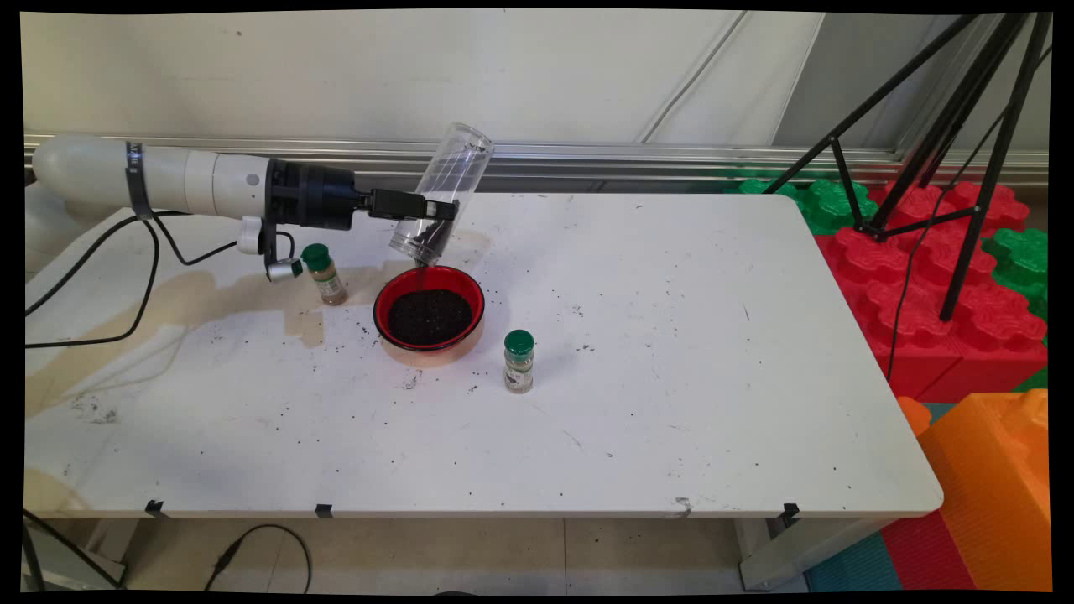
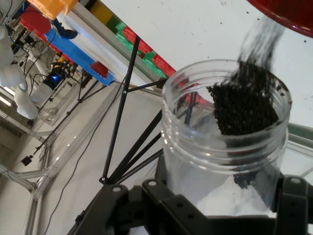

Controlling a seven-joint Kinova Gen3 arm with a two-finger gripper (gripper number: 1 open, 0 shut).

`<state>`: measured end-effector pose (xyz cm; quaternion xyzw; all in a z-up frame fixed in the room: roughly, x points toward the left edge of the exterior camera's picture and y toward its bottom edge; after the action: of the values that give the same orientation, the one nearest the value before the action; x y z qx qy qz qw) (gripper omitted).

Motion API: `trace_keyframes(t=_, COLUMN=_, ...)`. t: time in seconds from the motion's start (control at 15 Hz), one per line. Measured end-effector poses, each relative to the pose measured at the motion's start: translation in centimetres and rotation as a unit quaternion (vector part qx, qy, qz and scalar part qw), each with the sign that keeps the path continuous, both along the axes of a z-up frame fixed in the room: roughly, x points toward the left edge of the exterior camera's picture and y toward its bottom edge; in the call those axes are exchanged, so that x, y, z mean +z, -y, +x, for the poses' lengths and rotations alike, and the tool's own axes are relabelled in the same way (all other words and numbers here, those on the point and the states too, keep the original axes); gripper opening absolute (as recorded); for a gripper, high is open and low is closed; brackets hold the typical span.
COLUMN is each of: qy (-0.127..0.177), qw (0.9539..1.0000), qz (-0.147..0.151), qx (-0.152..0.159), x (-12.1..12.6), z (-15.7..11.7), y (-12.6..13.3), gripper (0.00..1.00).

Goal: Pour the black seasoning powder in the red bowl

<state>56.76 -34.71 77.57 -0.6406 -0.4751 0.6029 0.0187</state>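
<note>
The gripper [image 1: 430, 210] is clenched on a clear plastic jar [image 1: 442, 195], held tipped mouth-down just above the far rim of a red bowl [image 1: 430, 314], and dark granules [image 2: 243, 105] stream from the jar's mouth into the bowl, which already holds a dark heap. To pour well, the mouth should judging by the tilt stay over the bowl's middle rather than its rim, and the tilt should grow slowly so the grains fall in and not onto the table. A green-capped spice bottle [image 1: 324, 273] stands just left of the bowl, another green-capped bottle [image 1: 518, 361] just right and nearer the camera. The white table [image 1: 671, 403] is speckled with spilled grains around the bowl and shadowed brownish to its left. Well right of the bowl, off the table, stand red and green foam blocks [image 1: 923, 277], an orange block [image 1: 994, 478] and a black tripod [image 1: 965, 151].
</note>
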Motion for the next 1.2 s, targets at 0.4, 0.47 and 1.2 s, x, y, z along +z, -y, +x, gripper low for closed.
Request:
trace_keyframes(t=0.4, qy=0.002, qw=0.9999, qz=-0.013, qx=-0.006, x=0.19, z=-0.22, y=-0.14, gripper=0.0)
trace_keyframes(t=0.47, qy=0.002, qw=0.9999, qz=-0.015, qx=-0.007, x=0.22, z=-0.24, y=-0.15, gripper=0.0)
trace_keyframes(t=1.2, qy=0.002, qw=0.999, qz=-0.042, qx=-0.017, x=0.68, z=-0.33, y=-0.47, gripper=0.0)
